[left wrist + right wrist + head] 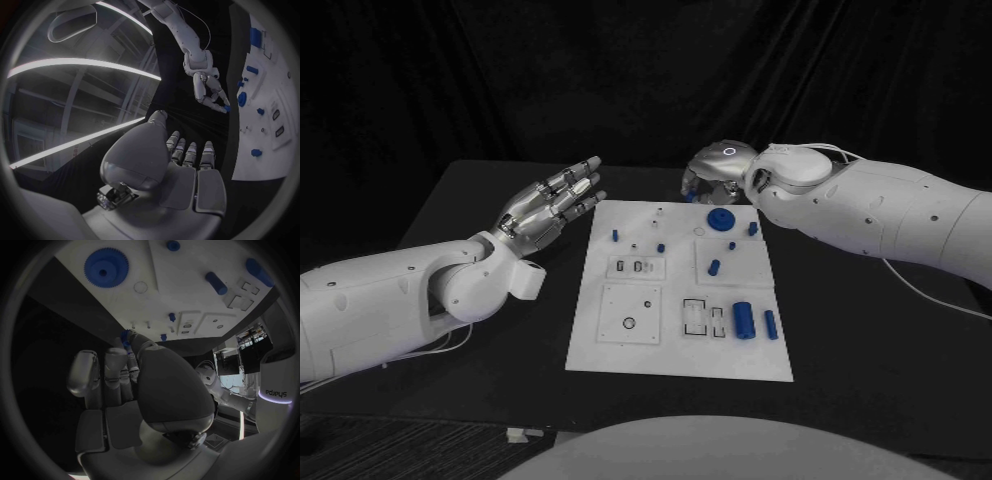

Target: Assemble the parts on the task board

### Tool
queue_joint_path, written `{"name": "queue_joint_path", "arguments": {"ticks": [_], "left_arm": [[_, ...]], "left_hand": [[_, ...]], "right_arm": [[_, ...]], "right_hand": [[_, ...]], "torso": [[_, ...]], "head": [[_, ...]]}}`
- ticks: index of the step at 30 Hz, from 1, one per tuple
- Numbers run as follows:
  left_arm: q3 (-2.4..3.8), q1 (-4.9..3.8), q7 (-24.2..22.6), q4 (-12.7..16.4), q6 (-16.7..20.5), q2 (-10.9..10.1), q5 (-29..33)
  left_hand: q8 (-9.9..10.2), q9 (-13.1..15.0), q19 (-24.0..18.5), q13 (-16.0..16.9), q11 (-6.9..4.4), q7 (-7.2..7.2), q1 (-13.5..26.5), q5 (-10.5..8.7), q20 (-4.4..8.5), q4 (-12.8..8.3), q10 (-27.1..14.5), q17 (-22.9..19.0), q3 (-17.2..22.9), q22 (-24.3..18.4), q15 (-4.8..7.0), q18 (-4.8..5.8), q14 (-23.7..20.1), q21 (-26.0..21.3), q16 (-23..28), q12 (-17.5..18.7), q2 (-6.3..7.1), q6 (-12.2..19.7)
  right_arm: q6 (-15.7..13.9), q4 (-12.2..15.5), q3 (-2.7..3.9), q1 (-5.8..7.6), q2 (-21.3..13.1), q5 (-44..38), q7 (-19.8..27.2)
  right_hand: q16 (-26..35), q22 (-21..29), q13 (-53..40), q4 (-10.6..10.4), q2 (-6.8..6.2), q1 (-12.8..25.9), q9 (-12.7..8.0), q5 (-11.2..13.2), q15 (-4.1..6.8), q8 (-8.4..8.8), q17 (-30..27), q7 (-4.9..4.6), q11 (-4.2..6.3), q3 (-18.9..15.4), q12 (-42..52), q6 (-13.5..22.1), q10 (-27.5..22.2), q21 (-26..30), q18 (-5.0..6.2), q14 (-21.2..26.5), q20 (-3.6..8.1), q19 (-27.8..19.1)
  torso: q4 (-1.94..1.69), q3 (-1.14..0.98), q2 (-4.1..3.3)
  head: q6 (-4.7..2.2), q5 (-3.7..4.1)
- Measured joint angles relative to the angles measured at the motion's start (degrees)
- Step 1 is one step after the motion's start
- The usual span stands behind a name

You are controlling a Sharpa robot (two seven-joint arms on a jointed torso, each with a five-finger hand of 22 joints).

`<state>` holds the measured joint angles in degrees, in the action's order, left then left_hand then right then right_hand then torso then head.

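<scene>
head view: the task board point(678, 345) lies mid-table point(877, 340); the left hand point(554, 206) hovers off its far left corner, fingers apart and empty. the right hand point(714, 176) hangs over the far edge, beside the blue gear point(718, 220). blue cylinders point(746, 319) lie near the board's right side.
left wrist view: left hand point(187, 170) flat, fingers straight, nothing held; across the way the right hand point(209, 90) pinches a small blue part point(226, 108).
right wrist view: right hand point(134, 385) fingers closed on the small blue part point(124, 337) just off the board edge; blue gear point(106, 267) flat on the board.
</scene>
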<state>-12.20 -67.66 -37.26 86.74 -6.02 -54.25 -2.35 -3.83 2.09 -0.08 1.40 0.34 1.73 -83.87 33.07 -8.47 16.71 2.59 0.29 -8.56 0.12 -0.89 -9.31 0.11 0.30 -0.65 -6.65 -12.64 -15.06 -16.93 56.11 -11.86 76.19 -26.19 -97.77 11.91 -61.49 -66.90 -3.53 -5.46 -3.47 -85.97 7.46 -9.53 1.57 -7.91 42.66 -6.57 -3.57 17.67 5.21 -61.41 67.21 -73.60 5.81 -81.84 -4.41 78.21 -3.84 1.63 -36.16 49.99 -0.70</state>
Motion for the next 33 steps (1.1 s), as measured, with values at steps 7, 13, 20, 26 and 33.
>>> {"name": "queue_joint_path", "arguments": {"ticks": [7, 13, 20, 26, 33], "left_arm": [[0.02, -0.01, -0.91, 0.35, 2.26, -0.49, -4.11], [0.0, -0.02, -1.17, 0.39, 3.36, -0.57, -5.96], [-0.01, -0.02, -1.29, 0.41, 3.94, -0.58, -6.99], [0.0, -0.02, -1.35, 0.6, 4.14, -0.76, -7.44], [0.0, -0.02, -1.4, 0.93, 4.23, -0.95, -7.67]], "left_hand": [[0.0, -0.01, 0.11, 0.0, 0.0, 0.0, 0.29, -1.56, 0.28, -0.03, 0.0, -0.13, -0.44, -0.07, 0.09, 0.0, -0.09, -0.11, 0.0, 0.0, -0.29, 0.0], [0.0, -0.01, 0.11, -0.01, 0.21, 0.0, 0.29, -1.35, 0.28, -0.04, -0.21, -0.13, -0.44, -0.07, 0.08, 0.0, -0.09, -0.11, 0.0, 0.0, -0.29, 0.0], [0.0, -0.01, 0.11, -0.01, 0.21, 0.22, 0.29, -0.55, 0.27, -0.04, -0.22, -0.12, -0.44, -0.07, 0.08, 0.0, -0.09, -0.1, 0.0, 0.0, -0.29, 0.22], [0.0, -0.01, 0.11, -0.01, 0.21, 0.22, 0.02, -0.15, 0.27, -0.04, -0.22, -0.12, -0.44, -0.07, 0.08, 0.0, -0.09, -0.11, 0.0, 0.0, -0.56, 0.22], [0.0, 0.0, 0.12, -0.02, 0.2, 0.22, 0.02, -0.15, 0.27, -0.21, -0.22, -0.11, -0.26, -0.06, 0.08, 0.0, -0.09, -0.11, 0.0, 0.01, -0.56, 0.22]], "right_arm": [[0.18, -0.23, 0.0, 0.59, 0.92, 1.65, -0.76], [0.6, -1.3, 0.0, 0.7, 1.79, 2.34, -1.32], [1.14, -2.02, -0.02, 0.7, 2.61, 2.74, -1.99], [1.51, -2.64, -0.02, 0.7, 3.47, 2.9, -2.56], [1.97, -3.15, -0.02, 0.7, 4.0, 2.99, -3.33]], "right_hand": [[0.0, -0.07, -0.01, -0.3, -0.27, 0.27, 0.74, -0.44, 0.0, 0.72, 0.18, -0.2, -0.32, 0.3, -0.63, 0.89, -0.33, 0.0, 0.0, 0.0, -0.11, -0.11], [0.0, -0.06, -0.04, -0.38, -0.64, 0.64, 0.46, -0.67, -0.21, 0.94, 0.18, -0.37, -0.41, 0.38, -0.64, 1.08, -0.41, 0.24, 0.0, 0.21, -0.2, -0.21], [0.0, -0.18, -0.03, -0.38, -0.63, 0.64, 0.46, -0.67, -0.21, 1.16, 0.49, -0.27, -0.41, 0.38, -0.85, 1.34, -0.41, 0.24, 0.0, 0.21, -0.25, -0.16], [0.0, -0.22, -0.03, -0.38, -0.63, 0.64, 0.46, -0.67, -0.21, 1.17, 0.61, -0.33, -0.41, 0.38, -0.85, 1.4, -0.41, 0.24, 0.01, 0.21, -0.41, 0.0], [0.0, -0.29, -0.03, -0.54, -0.91, 0.34, 0.37, -0.67, -0.21, 1.39, 0.66, -0.47, -0.61, 0.53, -1.08, 1.54, -0.62, 0.24, 0.0, 0.21, -0.41, 0.0]], "torso": [[-0.48, 0.01, -0.86], [-1.74, -0.06, -2.26], [-2.94, -0.09, -3.41], [-3.5, 0.04, -3.92], [-4.03, 0.27, -4.29]], "head": [[-0.68, 0.32], [-2.44, 2.25], [-3.45, 3.58], [-3.85, 4.16], [-4.1, 4.67]]}}
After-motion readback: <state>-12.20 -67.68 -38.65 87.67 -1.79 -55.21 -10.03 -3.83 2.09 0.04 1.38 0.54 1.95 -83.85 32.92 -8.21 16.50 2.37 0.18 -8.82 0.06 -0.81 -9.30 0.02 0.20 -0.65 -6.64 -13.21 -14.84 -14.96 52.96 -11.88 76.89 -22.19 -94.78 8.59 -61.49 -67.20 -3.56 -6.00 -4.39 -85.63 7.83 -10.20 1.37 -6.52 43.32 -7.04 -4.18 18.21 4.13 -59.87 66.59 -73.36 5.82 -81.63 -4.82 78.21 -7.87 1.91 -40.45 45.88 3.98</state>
